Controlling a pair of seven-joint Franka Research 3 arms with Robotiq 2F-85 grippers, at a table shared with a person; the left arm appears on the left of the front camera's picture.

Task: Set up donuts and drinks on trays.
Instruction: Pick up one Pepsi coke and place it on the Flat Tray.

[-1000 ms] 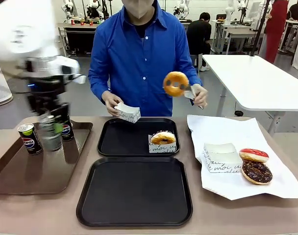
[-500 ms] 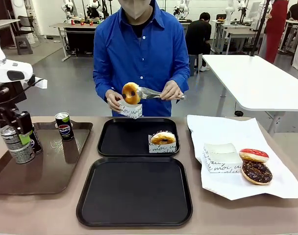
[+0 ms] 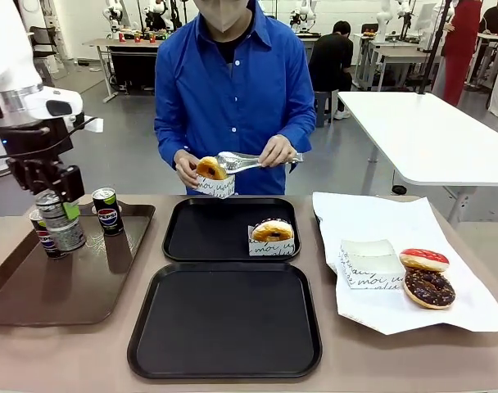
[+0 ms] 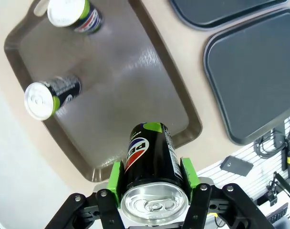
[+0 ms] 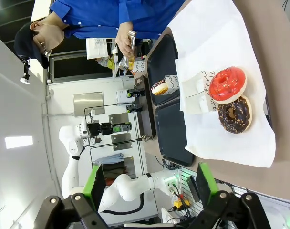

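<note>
Sitting clamped in left gripper (image 4: 153,175): can (image 4: 150,152).

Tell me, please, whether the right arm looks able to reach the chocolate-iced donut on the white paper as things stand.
Probably yes. The right gripper is open and empty, turned mostly sideways, its camera seeing the chocolate-iced donut, which lies uncovered on the white paper beside the red-iced donut; nothing stands in the way.

Lab hall, rows of white worktables (image 3: 429,131)
</note>
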